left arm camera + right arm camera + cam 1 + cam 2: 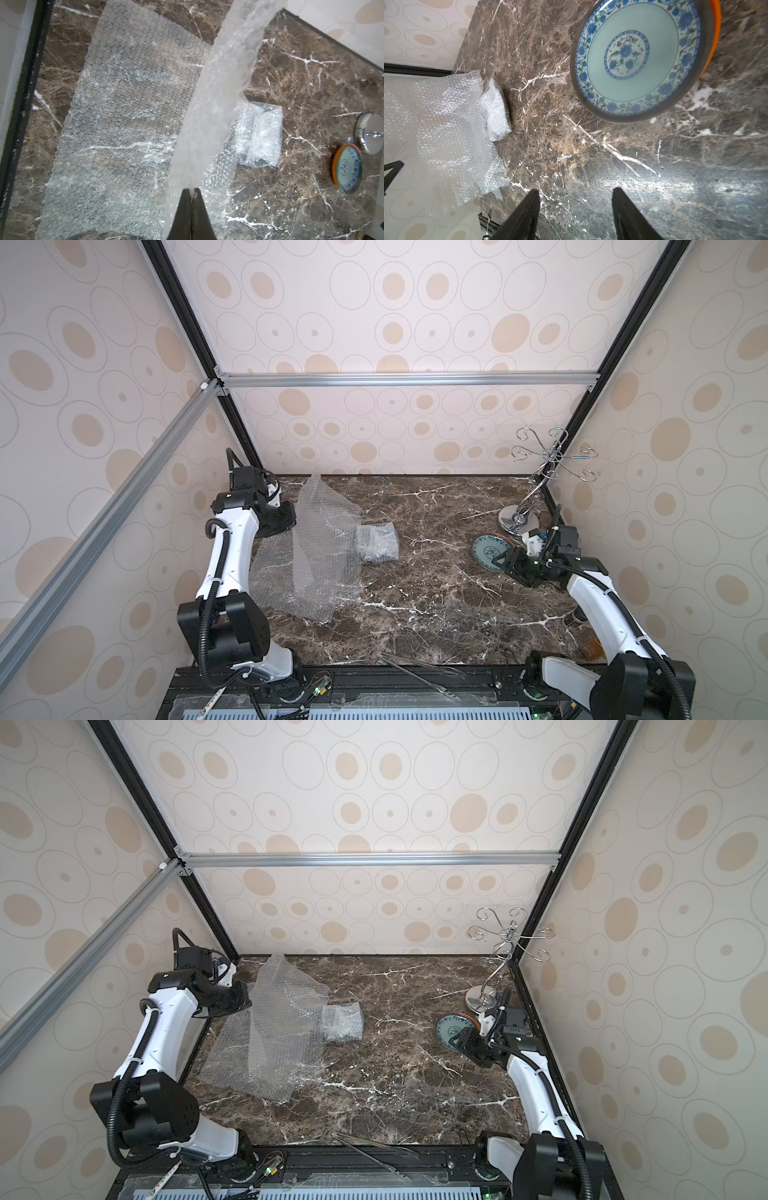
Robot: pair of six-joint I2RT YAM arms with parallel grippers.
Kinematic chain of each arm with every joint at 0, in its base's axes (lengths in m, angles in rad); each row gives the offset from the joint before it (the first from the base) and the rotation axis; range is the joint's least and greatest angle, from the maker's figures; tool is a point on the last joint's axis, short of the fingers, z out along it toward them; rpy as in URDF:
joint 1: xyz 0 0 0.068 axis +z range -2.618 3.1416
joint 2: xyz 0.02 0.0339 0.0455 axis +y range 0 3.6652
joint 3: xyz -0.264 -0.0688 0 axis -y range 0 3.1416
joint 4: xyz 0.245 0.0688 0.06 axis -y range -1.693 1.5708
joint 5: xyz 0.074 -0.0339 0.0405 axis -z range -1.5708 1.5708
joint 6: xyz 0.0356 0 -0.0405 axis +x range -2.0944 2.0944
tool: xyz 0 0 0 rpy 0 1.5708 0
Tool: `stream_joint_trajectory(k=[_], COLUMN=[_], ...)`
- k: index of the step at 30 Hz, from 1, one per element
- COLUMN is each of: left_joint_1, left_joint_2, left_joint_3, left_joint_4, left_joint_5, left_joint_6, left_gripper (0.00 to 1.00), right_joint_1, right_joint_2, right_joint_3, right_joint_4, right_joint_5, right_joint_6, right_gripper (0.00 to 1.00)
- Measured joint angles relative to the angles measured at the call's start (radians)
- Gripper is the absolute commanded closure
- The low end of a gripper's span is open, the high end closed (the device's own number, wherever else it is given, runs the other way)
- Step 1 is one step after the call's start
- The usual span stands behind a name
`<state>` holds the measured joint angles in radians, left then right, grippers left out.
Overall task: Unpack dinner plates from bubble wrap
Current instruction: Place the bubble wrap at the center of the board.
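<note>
Plate (633, 60), pale with blue flowers, seemingly stacked on orange plate (716, 31).

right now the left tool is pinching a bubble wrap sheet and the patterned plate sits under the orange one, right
No: the patterned plate sits on top of the orange plate, not under it, as the right wrist view shows. The left tool is pinching a bubble wrap sheet.

The marble table (415, 593) bears flat bubble wrap (272, 572) at left, a wrapped bundle (378, 545) beside it, and stacked plates (488, 551) and a stand (513, 519) at right.
</note>
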<state>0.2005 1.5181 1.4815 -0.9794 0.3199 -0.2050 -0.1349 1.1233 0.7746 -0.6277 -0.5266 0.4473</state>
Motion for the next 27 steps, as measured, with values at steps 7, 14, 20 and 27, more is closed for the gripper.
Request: stream_joint_trajectory(k=[7,14,20,27], left_joint_1=[0.001,0.001,-0.003,-0.011], left_joint_2=[0.011,0.003,-0.144,-0.396], left_joint_3=[0.003,0.111,0.005,-0.367], left_joint_4=[-0.003,-0.002,0.134,0.412], left_joint_5=[-0.128,-0.179,-0.083,0.103], left_joint_6=[-0.021,-0.06,-0.122,-0.241], left_gripper=[0.16,0.01,0.0,0.0], right_joint_1=[0.037,0.166,0.35,0.574], right_joint_2=[-0.003,0.056,0.201,0.446], right_joint_3=[-0.012,0.023,0.146,0.4], right_joint_4=[-0.015,-0.036,-0.013,0.02], right_joint_5=[0.051,0.097,0.109,0.118], right_joint_6=[-0.013,-0.031,-0.029,-0.03], right_gripper=[0.4,0.37,0.33,0.35])
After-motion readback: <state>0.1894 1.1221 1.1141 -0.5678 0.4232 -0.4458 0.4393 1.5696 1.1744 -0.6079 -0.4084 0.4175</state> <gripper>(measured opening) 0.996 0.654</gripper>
